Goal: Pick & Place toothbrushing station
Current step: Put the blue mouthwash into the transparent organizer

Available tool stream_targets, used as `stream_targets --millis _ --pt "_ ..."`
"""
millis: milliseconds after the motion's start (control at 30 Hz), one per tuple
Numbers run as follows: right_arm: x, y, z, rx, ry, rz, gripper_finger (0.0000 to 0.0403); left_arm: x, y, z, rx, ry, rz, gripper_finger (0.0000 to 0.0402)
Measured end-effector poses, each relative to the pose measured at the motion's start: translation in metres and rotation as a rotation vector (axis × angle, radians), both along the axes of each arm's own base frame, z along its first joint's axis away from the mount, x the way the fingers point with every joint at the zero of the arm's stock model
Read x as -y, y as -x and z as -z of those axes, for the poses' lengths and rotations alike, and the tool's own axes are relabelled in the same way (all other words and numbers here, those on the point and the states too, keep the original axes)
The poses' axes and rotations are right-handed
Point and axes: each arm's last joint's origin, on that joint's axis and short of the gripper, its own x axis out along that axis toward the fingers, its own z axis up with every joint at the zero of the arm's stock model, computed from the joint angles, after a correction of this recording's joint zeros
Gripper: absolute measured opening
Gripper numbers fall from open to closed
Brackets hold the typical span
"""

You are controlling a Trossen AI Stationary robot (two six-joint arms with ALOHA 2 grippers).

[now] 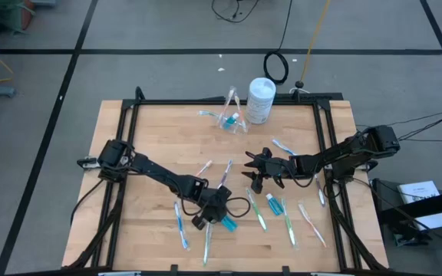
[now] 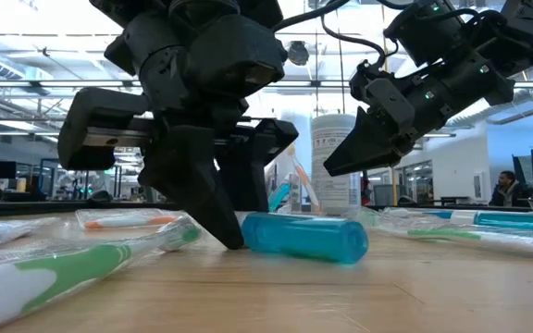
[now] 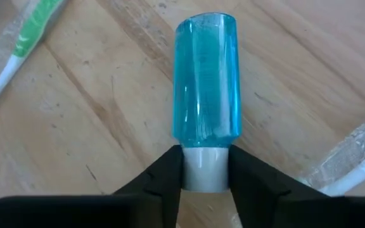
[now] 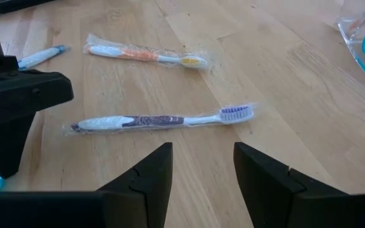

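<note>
A small blue tube (image 3: 206,76) with a white cap lies on its side on the wooden table (image 1: 152,138), near the front middle. My left gripper (image 1: 218,215) is shut on it. My right gripper (image 1: 252,172) is open and empty, raised above the table's middle right, over a wrapped purple-handled toothbrush (image 4: 163,120). A clear plastic cup (image 1: 232,119) holding another blue tube stands at the far middle. Several wrapped toothbrushes lie flat around both grippers, such as a green one (image 1: 259,215). My left gripper pinches the tube's white cap (image 3: 204,166) between its two fingers, one finger (image 3: 163,180) on each side. In the low view the fingers (image 2: 206,199) come from above, slanting down. The tube lies along the fingers' line, its blue body (image 2: 305,237) resting on the table.
A tall white canister (image 1: 261,100) stands beside the cup at the far edge. An orange-handled toothbrush (image 4: 144,55) lies beyond the purple one. A dark frame (image 1: 206,101) borders the tabletop. Bare wood shows at the table's left (image 1: 144,130).
</note>
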Motion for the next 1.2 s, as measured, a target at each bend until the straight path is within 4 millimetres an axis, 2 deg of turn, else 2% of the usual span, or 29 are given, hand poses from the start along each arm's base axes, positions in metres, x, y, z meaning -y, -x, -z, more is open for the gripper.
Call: stream_targets --millis 100,267,367,567,767,867,1067,1200 --pt "0.000 0.000 0.000 0.000 0.000 0.000 0.0160 0.000 0.000 0.000 0.005 0.001 -0.001 0.0097" --pt "0.000 0.000 0.000 0.000 -0.001 0.001 0.0160 0.002 0.001 -0.003 0.017 -0.014 0.004 0.0089" --pt "0.000 0.000 0.000 -0.001 -0.001 0.000 0.0160 0.004 0.007 -0.015 0.041 -0.092 0.012 0.0088" --pt "0.000 0.000 0.001 -0.007 0.001 0.000 0.0160 0.007 0.024 -0.064 0.211 -0.508 0.057 0.0088" --pt "0.000 0.001 0.002 -0.021 0.002 0.000 0.0160 -0.005 0.045 -0.101 0.219 -0.985 0.215 0.0107" --pt "0.000 0.001 0.002 -0.025 0.001 0.001 0.0160 -0.015 0.048 -0.115 0.204 -1.187 0.208 0.0109" --pt "0.000 0.001 0.002 -0.022 0.001 0.001 0.0160 -0.052 0.035 -0.122 0.058 -1.519 0.190 0.0111" --pt "0.000 0.001 0.002 -0.022 0.001 0.001 0.0160 -0.076 0.023 -0.121 0.011 -1.585 0.181 0.0112"
